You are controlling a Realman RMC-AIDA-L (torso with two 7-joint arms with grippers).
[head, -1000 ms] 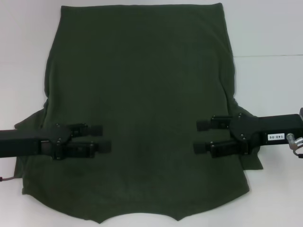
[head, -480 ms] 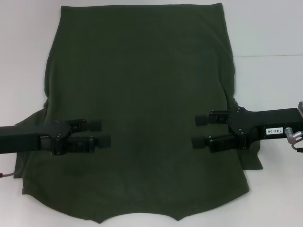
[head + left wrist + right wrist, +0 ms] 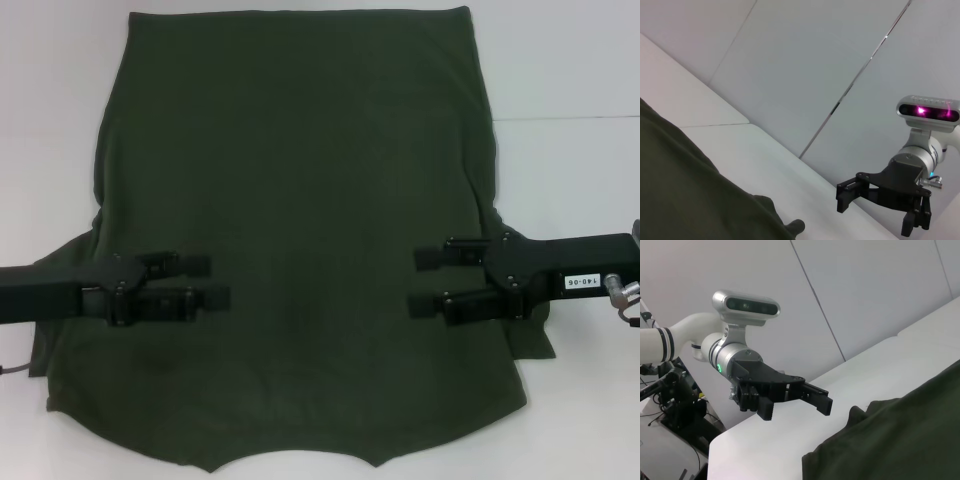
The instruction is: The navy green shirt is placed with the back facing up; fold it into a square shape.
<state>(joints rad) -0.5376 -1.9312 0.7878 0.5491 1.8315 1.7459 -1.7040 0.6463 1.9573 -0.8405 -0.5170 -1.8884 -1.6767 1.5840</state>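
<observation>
Two hands open | left hand (image 3: 212,281), right hand (image 3: 424,281) over shirt (image 3: 300,180) sides

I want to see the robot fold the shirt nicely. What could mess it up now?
Both tools hang open over the navy green shirt: left tool, right tool. If one pinches before the other, the fold may come out crooked. The sleeves look bunched under the sides, so they might get dragged along. Each tool may also pinch too little cloth and let it slip.
</observation>
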